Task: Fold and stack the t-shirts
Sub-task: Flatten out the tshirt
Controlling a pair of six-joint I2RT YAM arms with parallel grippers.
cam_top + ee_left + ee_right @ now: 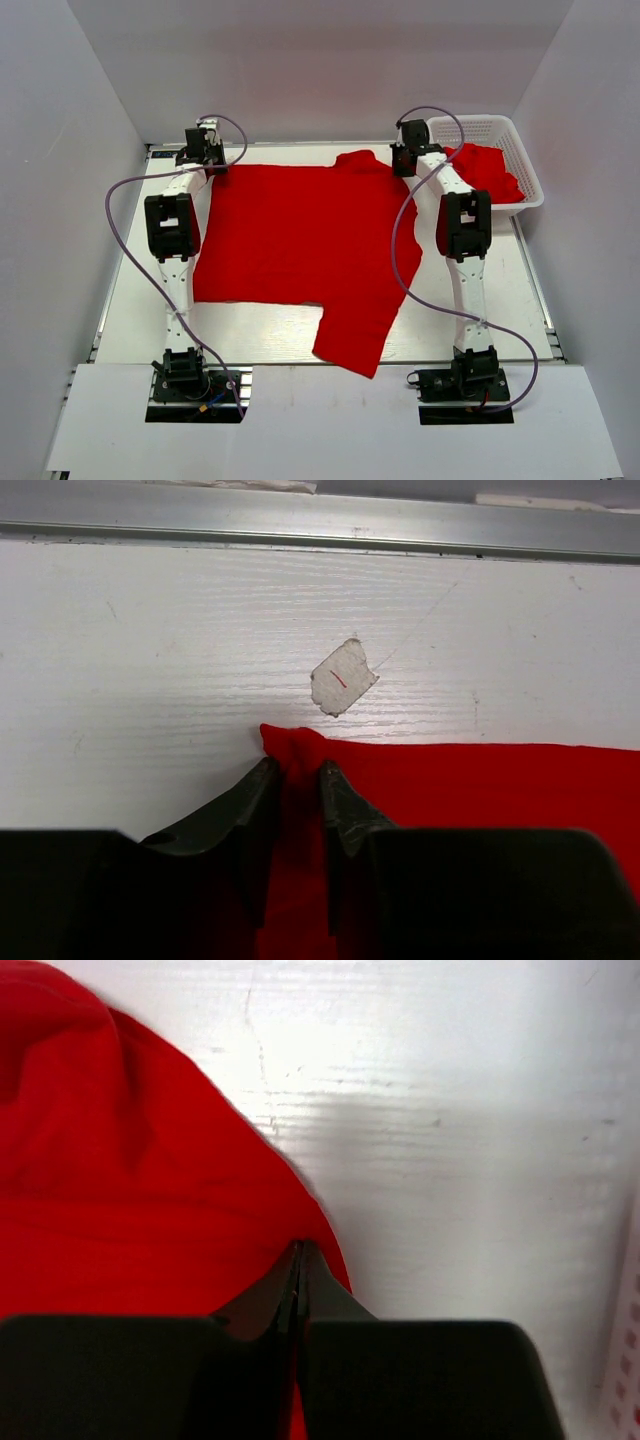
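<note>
Holding a crumpled red shirt, white basket; both end effectors pinching the spread t-shirt.

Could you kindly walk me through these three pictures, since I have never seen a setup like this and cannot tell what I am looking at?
These are two small robot arms bolted to the near edge of a white table. The wide picture comes from a fixed camera above and behind them. The other two come from cameras on each wrist, looking past that arm's own jaws.

A red t-shirt lies spread flat on the table. At the far right stands a white basket with more red cloth in it.

The left gripper sits at the shirt's far left corner, its jaws narrowly apart with a ridge of cloth between them. The right gripper is at the shirt's far right edge, its jaws pressed together on the cloth. Near the left corner a small grey patch with a red line marks the table.
</note>
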